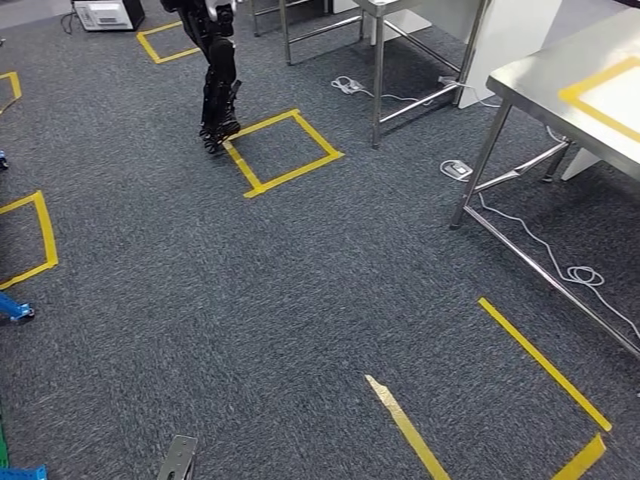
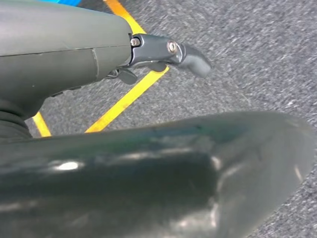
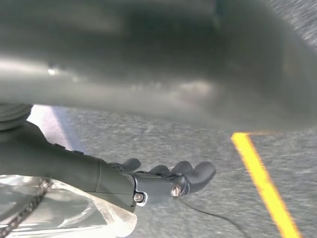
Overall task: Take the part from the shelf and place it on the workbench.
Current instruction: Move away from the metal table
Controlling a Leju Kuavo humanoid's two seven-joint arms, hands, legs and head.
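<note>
**Ana:** What do you see from up top?

**Me:** Grey carpet floor [image 1: 226, 300]. I count at least three steel tables. The near table [image 1: 528, 80] is on the right and has one yellow tape square [image 1: 604, 95] on its top. The others are farther back. One whole yellow floor square [image 1: 283, 150] is in the middle, and bits of others show at the edges. The dark legs of one other robot [image 1: 219, 85] stand just beside that square. Two white plug boxes lie on the floor: one [image 1: 456, 170] by the near table's leg, one [image 1: 347, 85] near the next table.

**Ana:** How is my left hand?

**Me:** The left hand [image 2: 164, 49] hangs over the carpet and a yellow line [image 2: 127, 99]. Its fingers [image 2: 190, 57] point straight out, well apart from the thumb [image 2: 149, 173]. Nothing is in it.

**Ana:** And the right one?

**Me:** The right hand [image 3: 164, 181] has its fingers [image 3: 198, 173] stretched out too, with carpet showing between them and the thumb [image 3: 149, 64].

**Ana:** Where is the part?

**Me:** I see one clear bag [image 3: 63, 213] with something like a chain inside. It sits tight against the right hand, above the floor, not on a table. I cannot tell if the hand has hold of it.
</note>
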